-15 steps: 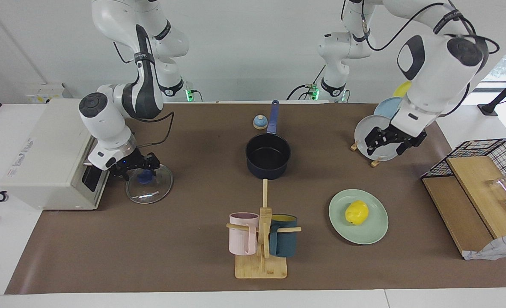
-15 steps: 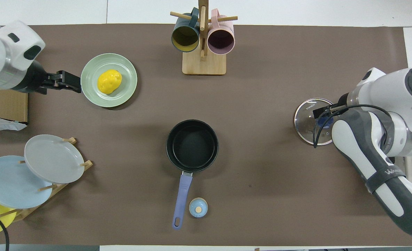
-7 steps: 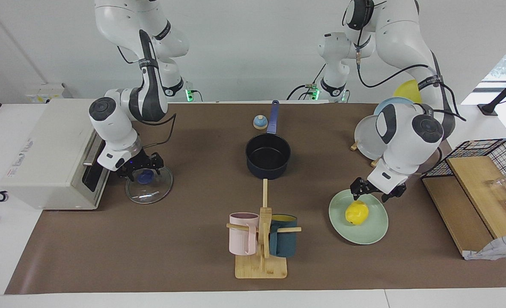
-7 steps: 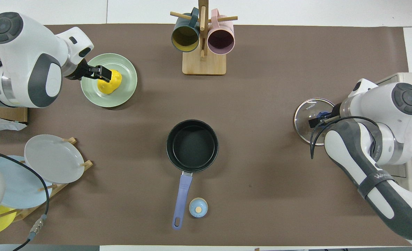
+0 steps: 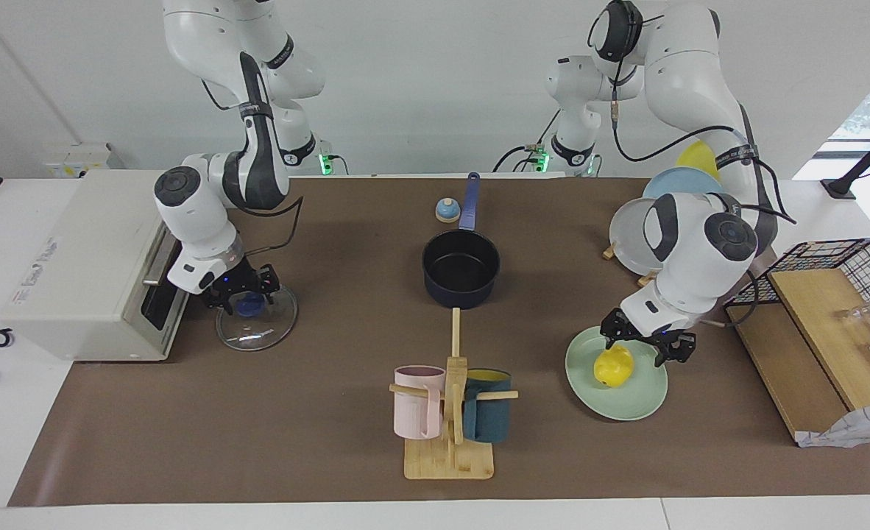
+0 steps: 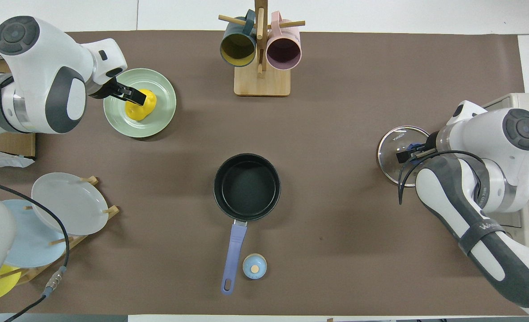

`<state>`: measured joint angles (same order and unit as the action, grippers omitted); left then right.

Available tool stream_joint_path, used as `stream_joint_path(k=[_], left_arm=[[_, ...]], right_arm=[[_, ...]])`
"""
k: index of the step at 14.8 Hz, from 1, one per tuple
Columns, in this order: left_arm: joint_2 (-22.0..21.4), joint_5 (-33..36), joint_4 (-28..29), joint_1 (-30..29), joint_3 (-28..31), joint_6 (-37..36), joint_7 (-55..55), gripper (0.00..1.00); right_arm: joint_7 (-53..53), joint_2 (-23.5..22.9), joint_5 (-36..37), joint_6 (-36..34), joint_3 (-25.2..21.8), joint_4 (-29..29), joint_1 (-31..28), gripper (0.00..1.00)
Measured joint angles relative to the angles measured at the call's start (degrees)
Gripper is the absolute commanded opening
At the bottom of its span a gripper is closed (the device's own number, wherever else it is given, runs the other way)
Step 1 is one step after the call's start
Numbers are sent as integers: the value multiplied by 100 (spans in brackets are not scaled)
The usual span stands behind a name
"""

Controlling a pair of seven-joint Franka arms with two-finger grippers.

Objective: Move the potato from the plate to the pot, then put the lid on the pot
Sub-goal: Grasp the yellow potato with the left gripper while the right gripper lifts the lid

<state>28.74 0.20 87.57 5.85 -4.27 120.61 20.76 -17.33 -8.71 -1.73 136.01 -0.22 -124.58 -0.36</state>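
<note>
Since half a second ago, left tool (image 5: 647, 347) has been lowered towards the potato (image 5: 613, 366), which is still on the plate (image 5: 637, 401) at the left arm's end of the bench (image 5: 258, 419); fingers are spread above it, not yet closed. Right tool (image 5: 243, 285) is held at the lid (image 5: 257, 318) knob; its grip cannot be told. Pot (image 5: 461, 269) is empty, so both steps remain. Mug rack (image 5: 451, 412), bell (image 5: 447, 210) and plate rack (image 5: 645, 235) are well apart from the path; nothing blocks it.
</note>
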Motion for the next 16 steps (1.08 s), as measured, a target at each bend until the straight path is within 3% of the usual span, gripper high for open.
stream_joint_path(k=[6,14,15,16], left_arm=[[269,1,0,157,-8,296,380,100],[302,326,166,237,-4,349,818,100],[302,327,205,253,-4,379,821,95],[302,327,231,268,-3,402,823,75]], right_arm=[[0,13,0,-206,0,58,0,0],[91,345,0,-3523,41,2107,50,0],[133,431,2,-3895,45,2330,59,0],[150,527,23,-4196,48,2502,70,0]])
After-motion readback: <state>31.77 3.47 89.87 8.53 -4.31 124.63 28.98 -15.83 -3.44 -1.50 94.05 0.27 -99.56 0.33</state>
